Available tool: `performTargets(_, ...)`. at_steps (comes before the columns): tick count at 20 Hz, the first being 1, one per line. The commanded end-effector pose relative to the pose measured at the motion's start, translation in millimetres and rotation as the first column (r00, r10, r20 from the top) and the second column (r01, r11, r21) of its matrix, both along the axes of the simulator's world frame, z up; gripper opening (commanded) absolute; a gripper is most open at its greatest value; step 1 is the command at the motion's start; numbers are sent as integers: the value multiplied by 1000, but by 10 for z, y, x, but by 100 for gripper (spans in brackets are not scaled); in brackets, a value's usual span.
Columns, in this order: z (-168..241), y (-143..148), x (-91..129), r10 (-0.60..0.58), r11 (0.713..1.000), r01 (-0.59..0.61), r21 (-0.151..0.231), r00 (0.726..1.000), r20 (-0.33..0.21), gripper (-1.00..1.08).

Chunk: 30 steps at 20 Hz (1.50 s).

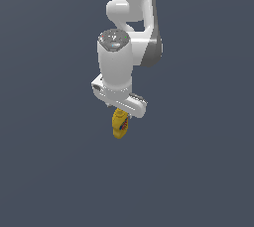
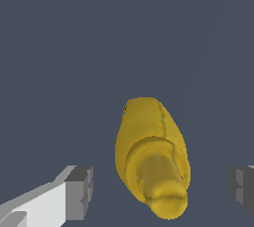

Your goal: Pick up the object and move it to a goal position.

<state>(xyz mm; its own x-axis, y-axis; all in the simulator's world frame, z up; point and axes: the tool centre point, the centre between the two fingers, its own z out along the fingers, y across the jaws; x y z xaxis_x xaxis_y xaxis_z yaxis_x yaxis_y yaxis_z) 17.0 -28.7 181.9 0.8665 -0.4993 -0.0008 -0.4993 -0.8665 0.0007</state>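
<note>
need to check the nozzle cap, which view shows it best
The wrist view: the cap points toward the camera, large and unblocked, between the open fingers. The exterior view shows only the bottle small beneath the gripper; the cap cannot be made out there.

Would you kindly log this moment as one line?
stage: pre-grasp | gripper: open, straddling mustard bottle | contact: none visible | bottle: not yet lifted

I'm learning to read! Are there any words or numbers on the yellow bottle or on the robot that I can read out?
None can be read.
Mustard bottle: a small patch of blue and red on its side in the exterior view, too small and blurred to read; the wrist view shows only plain yellow.
Robot arm: tiny marks on the round grey cap, too small to read.
Hand: no writing visible.
</note>
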Motion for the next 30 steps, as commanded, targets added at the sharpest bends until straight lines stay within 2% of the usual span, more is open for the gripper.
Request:
performTargets(1,-81,-3,2,-1,1000,1,0,1000,1,100)
performTargets(5,-116,-1,15,-1,1000,1,0,1000,1,100)
performTargets(6,-116,-1,15,-1,1000,1,0,1000,1,-100)
performTargets(20,-63,-7,17,-1,1000,1,0,1000,1,-100)
performTargets(30,488,-84,45,-1,1000,1,0,1000,1,-100)
